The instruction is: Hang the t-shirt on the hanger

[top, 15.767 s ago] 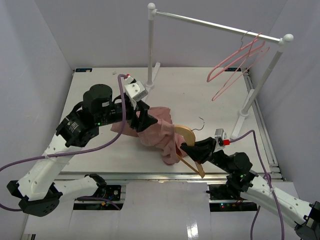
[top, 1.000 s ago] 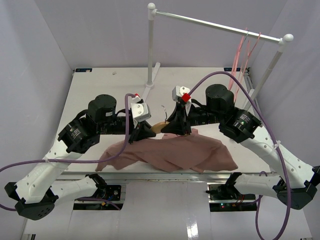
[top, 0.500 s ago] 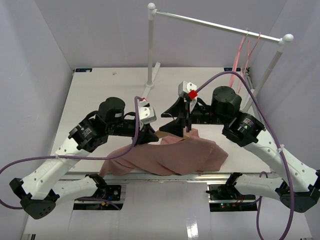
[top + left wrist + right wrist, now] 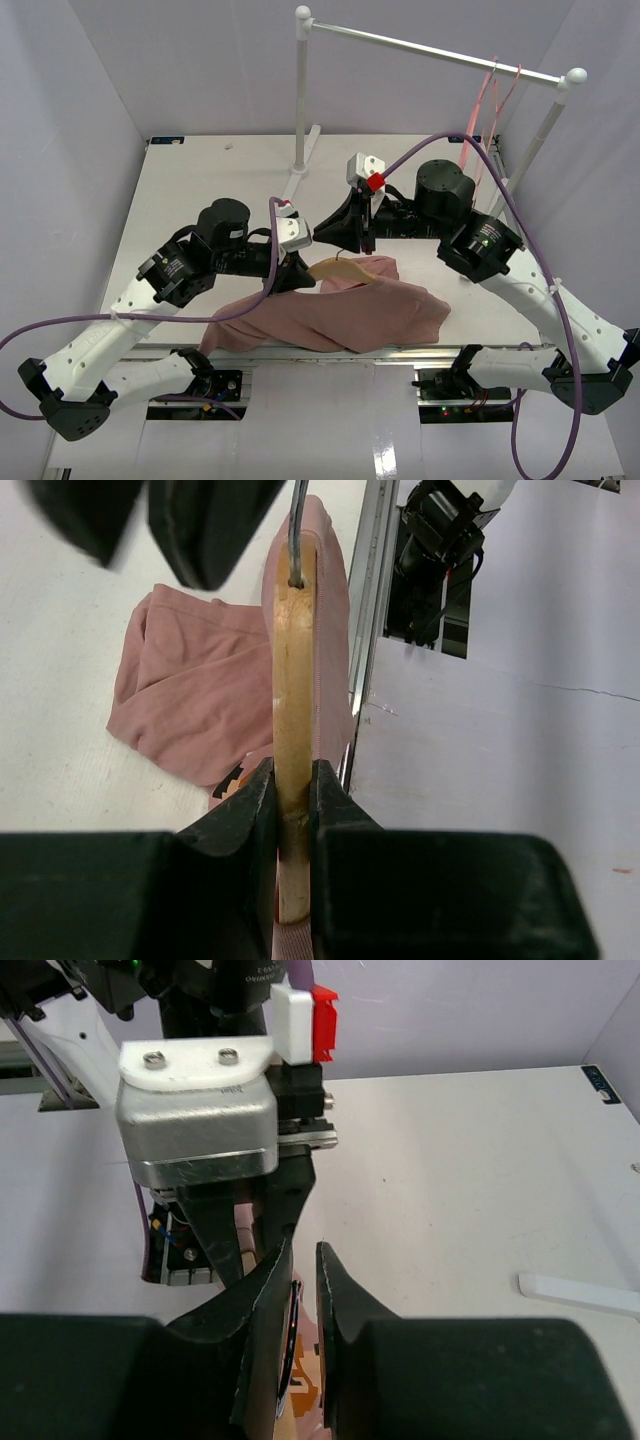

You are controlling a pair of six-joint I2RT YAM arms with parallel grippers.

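Left claw (image 4: pixel 293 780): closed tight on the hanger (image 4: pixel 294 680). One finger presses on each flat side of the wood near one end. In the top view this claw (image 4: pixel 300 272) is at the left end of the hanger (image 4: pixel 345 268).
Right claw (image 4: pixel 300 1260): narrow, the two fingers are almost together. In the top view it (image 4: pixel 348 245) points left, just above the middle of the hanger.
Hook (image 4: pixel 296 1325): a thin dark wire, seen in the slit under the right claw's fingers. In the left wrist view the wire (image 4: pixel 297 530) stands just beside those blurred fingers. I cannot tell if it is pinched.
Hanger: it is held on its edge above the desk (image 4: pixel 200 180), between the two claws. The left arm of it is bare tan wood. The right arm goes under the pink cloth.
Shirt (image 4: pixel 340 315): it hangs draped over the near edge of the desk, between the two arms and below the hanger. Its top right part is over the far end of the hanger. In the left wrist view the cloth (image 4: pixel 200 690) shows on both sides of the wood.
Print (image 4: pixel 235 777): a small orange patch on the cloth, just beside the left claw.
Rail (image 4: pixel 430 47): white, on two posts at the back of the desk.
Pink hangers (image 4: pixel 485 110): they hang at the right end of the rail, well apart from the shirt.
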